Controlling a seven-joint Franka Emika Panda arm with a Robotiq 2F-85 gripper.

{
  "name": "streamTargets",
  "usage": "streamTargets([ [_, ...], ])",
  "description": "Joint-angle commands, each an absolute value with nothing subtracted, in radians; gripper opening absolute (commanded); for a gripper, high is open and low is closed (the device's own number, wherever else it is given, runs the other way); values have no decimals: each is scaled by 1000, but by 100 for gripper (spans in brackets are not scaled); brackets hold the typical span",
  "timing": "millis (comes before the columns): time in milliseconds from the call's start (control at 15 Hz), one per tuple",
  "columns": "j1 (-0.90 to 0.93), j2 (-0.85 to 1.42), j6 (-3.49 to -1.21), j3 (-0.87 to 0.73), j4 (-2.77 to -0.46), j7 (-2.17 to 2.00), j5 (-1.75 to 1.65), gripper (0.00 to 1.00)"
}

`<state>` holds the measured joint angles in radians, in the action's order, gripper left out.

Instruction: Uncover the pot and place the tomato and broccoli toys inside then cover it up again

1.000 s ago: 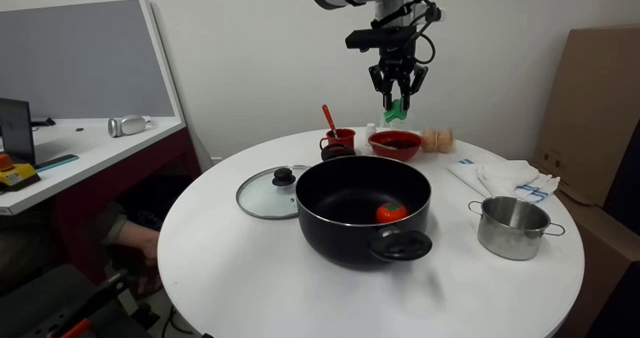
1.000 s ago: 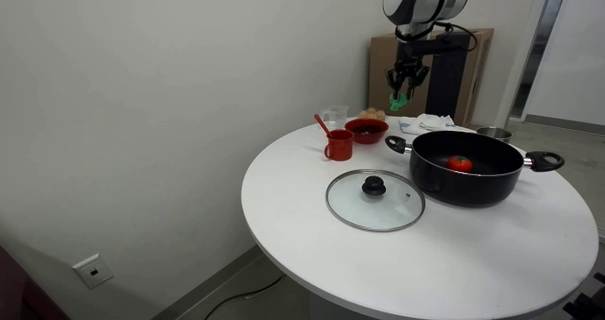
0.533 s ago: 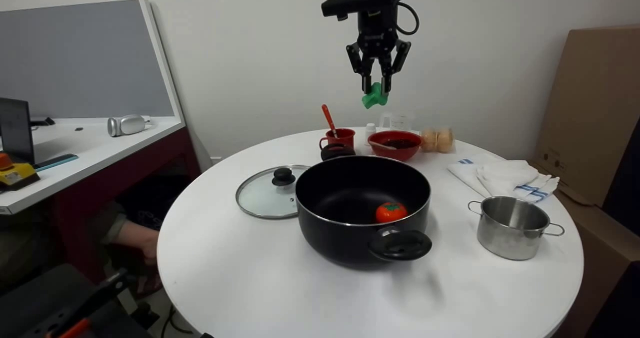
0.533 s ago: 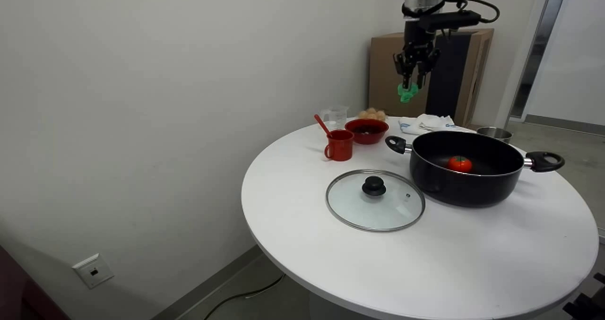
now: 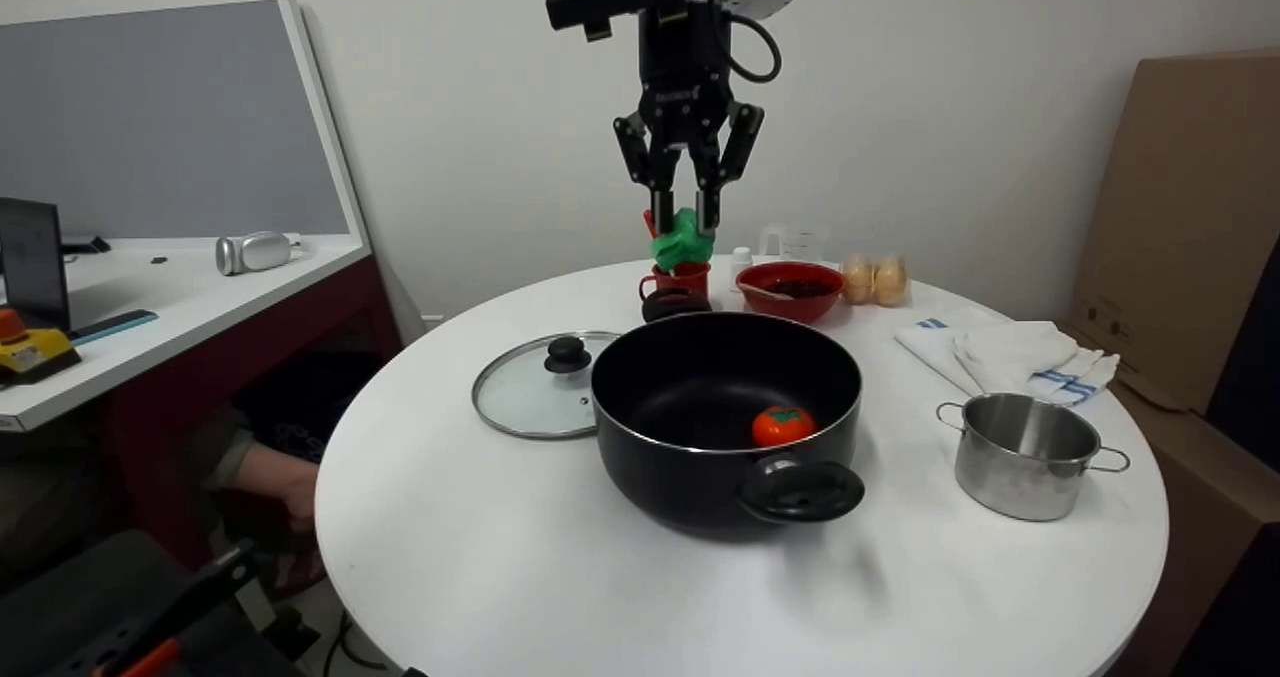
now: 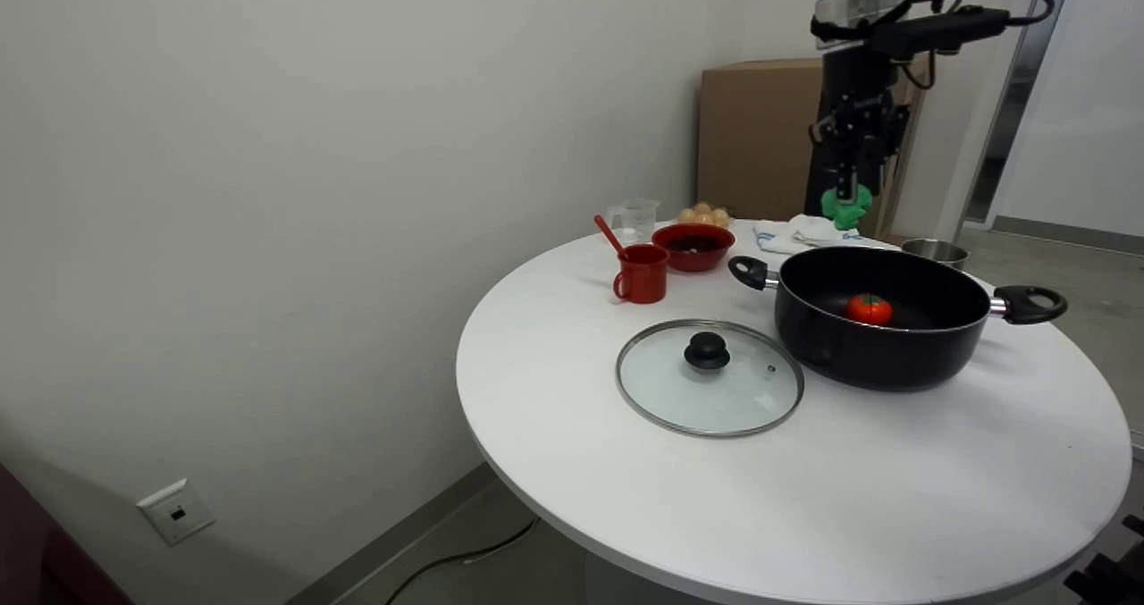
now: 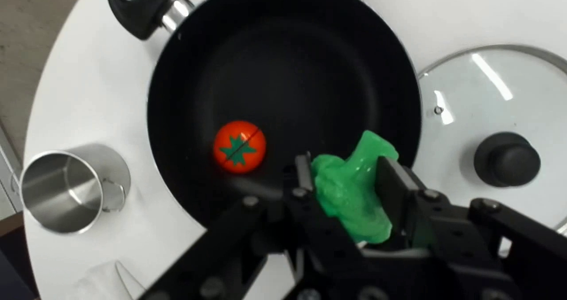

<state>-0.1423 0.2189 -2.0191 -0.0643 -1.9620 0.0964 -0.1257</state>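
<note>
Pinching: broccoli [image 7: 352, 196], one, between tips of my claw [image 5: 685, 219]; wrist view: stub upper right, long axis roughly top-to-bottom.

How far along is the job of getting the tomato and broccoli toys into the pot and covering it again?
Done: the pot is uncovered, its glass lid lying on the white table beside it, and the tomato sits inside. In hand: the broccoli, gripped by the pincer in the air, not yet in the pot. Left: put it inside, then set the glass lid back on.
</note>
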Motion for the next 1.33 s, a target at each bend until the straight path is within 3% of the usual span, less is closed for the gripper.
streamTargets([
  [0, -133, 117, -2080, -104, -2131, 52, -209, 15],
  [533, -164, 226, -2197, -167, -2089, -10, -244, 15],
  [1267, -138, 481, -2227, -138, -1925, -4, -219, 15],
])
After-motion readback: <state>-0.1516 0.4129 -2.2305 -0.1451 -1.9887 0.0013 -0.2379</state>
